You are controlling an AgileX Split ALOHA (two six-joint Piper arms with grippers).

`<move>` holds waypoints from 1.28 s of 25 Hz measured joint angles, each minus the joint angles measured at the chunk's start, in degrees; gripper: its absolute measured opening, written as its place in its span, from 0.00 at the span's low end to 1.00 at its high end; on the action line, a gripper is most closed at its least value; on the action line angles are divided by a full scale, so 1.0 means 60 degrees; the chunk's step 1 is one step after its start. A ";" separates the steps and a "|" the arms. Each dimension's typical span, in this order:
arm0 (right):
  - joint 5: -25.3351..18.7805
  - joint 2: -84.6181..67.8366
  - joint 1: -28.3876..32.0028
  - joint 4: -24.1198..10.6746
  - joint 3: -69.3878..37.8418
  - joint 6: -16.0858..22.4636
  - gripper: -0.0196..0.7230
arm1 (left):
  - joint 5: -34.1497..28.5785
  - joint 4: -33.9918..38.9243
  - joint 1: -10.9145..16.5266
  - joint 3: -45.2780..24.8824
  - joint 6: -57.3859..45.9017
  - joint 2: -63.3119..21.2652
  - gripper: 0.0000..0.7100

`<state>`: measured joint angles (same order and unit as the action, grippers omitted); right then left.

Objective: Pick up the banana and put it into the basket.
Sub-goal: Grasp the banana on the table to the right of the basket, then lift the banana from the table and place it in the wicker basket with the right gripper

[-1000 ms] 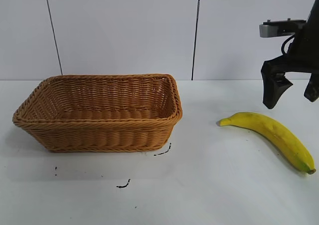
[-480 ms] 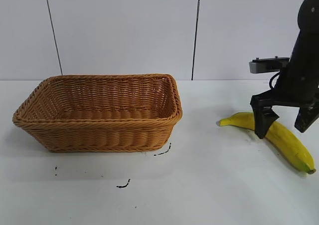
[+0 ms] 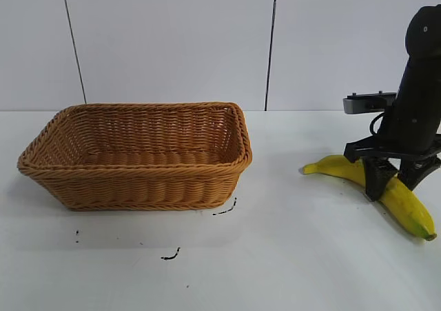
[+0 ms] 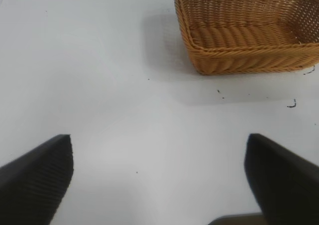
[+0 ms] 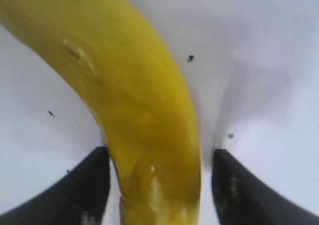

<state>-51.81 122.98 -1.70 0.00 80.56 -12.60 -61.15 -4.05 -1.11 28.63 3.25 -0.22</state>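
Observation:
The yellow banana point(image 3: 400, 197) lies on the white table at the right, stem end toward the basket. My right gripper point(image 3: 394, 184) is down over its middle, open, with one finger on each side. In the right wrist view the banana point(image 5: 144, 110) runs between the two dark fingers point(image 5: 84, 185) with small gaps on both sides. The tan wicker basket point(image 3: 138, 156) stands empty at the left; it also shows in the left wrist view point(image 4: 249, 30). My left gripper point(image 4: 159, 180) is open over bare table, away from the basket.
Small black marks point(image 3: 172, 254) lie on the table in front of the basket. A white panelled wall stands behind. Bare table lies between basket and banana.
My right gripper has come down from above the banana to straddle its middle, and shifted slightly left. The banana and basket have not moved.

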 joint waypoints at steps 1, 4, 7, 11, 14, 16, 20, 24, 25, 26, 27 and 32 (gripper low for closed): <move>-0.0215 -0.0046 0.0000 0.0000 0.0171 0.0000 0.43 | 0.0000 0.0000 0.0000 0.0000 0.0000 0.0000 0.98; -0.0861 -0.0312 0.0000 0.0000 0.0827 0.0000 0.43 | 0.0000 0.0000 0.0000 0.0000 0.0000 0.0000 0.98; -0.1559 -0.0803 0.0000 0.0085 0.1706 0.0041 0.43 | 0.0000 0.0000 0.0000 0.0000 0.0000 0.0000 0.98; -0.2500 -0.1359 0.0000 0.0158 0.2811 0.0300 0.43 | 0.0000 0.0000 0.0000 0.0000 0.0000 0.0000 0.98; -0.2899 -0.1478 0.0000 0.0176 0.3647 0.0443 0.43 | 0.0000 0.0000 0.0000 0.0000 0.0000 0.0000 0.98; -0.2919 -0.1477 -0.0037 0.0176 0.3984 0.0558 0.43 | 0.0000 0.0000 0.0000 0.0000 0.0000 0.0000 0.98; -0.2943 -0.1477 -0.0586 0.0000 0.4357 0.0573 0.43 | 0.0000 0.0000 0.0000 0.0000 0.0000 0.0000 0.98; -0.2950 -0.1477 -0.1590 -0.0245 0.4559 0.0230 0.43 | 0.0018 0.0000 0.0000 0.0000 0.0000 0.0000 0.98; -0.2950 -0.1477 -0.1816 -0.0327 0.4581 0.0160 0.43 | 0.0009 0.0000 0.0000 0.0000 0.0000 0.0000 0.98; -0.2940 -0.1477 -0.2077 -0.0417 0.4592 0.0048 0.43 | 0.0009 0.0000 0.0000 0.0000 0.0000 0.0000 0.98; -0.2919 -0.1477 -0.2333 -0.0501 0.4592 -0.0019 0.43 | 0.0009 0.0000 0.0000 0.0000 0.0000 0.0000 0.98; -0.2370 -0.1477 -0.3496 -0.0626 0.4592 -0.0404 0.43 | 0.0009 0.0000 0.0000 0.0000 0.0000 0.0000 0.98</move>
<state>-66.03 114.12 -22.67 -3.76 108.11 -15.03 -61.09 -4.05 -1.11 28.63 3.25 -0.22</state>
